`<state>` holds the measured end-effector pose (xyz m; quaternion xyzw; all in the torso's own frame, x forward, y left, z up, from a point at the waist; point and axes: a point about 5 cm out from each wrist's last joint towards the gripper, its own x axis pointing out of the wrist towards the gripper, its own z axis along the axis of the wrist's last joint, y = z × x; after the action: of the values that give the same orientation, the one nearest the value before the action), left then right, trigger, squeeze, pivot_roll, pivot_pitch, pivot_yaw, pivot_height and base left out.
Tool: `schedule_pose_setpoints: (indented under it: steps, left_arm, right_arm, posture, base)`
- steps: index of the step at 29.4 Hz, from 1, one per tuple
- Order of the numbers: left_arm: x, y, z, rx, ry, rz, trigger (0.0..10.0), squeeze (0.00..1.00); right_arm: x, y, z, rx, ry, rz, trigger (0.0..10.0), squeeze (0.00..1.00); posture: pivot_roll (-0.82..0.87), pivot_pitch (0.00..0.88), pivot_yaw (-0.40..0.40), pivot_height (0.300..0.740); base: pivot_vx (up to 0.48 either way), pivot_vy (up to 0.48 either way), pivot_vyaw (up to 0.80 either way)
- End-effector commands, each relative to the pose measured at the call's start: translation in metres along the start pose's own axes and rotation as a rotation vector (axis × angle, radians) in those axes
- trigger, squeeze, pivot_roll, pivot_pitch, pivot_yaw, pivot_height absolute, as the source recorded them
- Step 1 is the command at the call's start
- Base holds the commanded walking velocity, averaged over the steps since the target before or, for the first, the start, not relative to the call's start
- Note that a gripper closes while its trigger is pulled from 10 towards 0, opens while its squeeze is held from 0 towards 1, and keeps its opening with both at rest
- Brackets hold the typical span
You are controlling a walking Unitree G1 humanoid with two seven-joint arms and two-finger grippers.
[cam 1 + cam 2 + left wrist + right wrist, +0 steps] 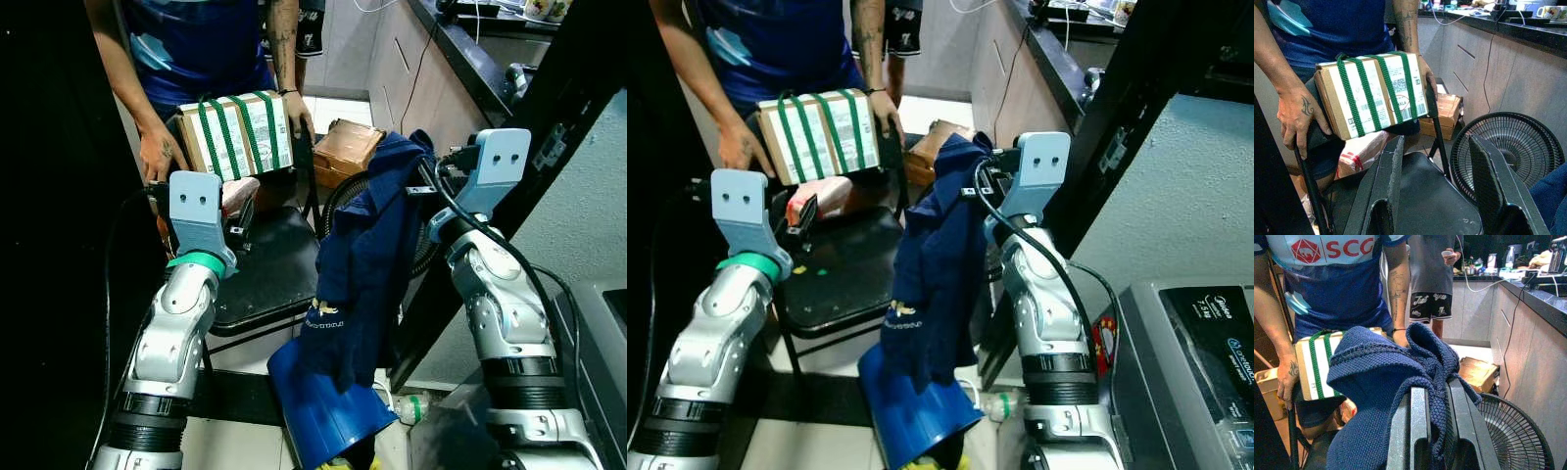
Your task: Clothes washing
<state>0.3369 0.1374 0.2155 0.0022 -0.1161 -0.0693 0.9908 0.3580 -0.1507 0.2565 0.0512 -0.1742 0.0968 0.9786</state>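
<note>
A dark blue knit shirt (pixel 362 264) hangs from my raised right gripper (pixel 1437 406), whose fingers (pixel 1420 426) are shut on a fold of its fabric (pixel 1400 377). The shirt's lower end dangles over a blue basket (pixel 318 406) tipped on the floor. My left gripper (pixel 1432 171) is open and holds nothing, hovering over the black seat of a chair (pixel 269 269). The top of a grey washing machine (pixel 1190 343) sits at my right.
A person stands close behind the chair, hands on its backrest, to which a cardboard box is tied with green cord (pixel 240 132). A black floor fan (pixel 1508 147) stands behind the shirt. A brown carton (pixel 348 147) lies on the floor, and a kitchen counter (pixel 460 49) runs along the right.
</note>
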Motion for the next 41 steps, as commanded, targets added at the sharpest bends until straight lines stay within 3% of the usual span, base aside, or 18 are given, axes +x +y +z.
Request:
schedule_pose_setpoints:
  steps: [1, 41]
  left_arm:
    - [-0.0009, -0.0007, -0.0053, -0.003, 0.015, 0.002, 10.0, 0.00]
    - [-0.0020, -0.0006, -0.0056, 0.001, 0.018, -0.006, 10.0, 0.00]
  right_arm:
    - [-0.0001, -0.0027, 0.0040, -0.011, -0.020, -0.007, 10.0, 0.00]
    - [-0.0018, 0.0023, -0.0020, -0.004, 0.002, 0.002, 10.0, 0.00]
  posture:
    - [0.00, 0.017, -0.029, 0.740]
    - [0.01, 0.011, -0.029, 0.740]
  base:
    - [0.000, 0.000, 0.00]
    - [0.000, 0.000, 0.00]
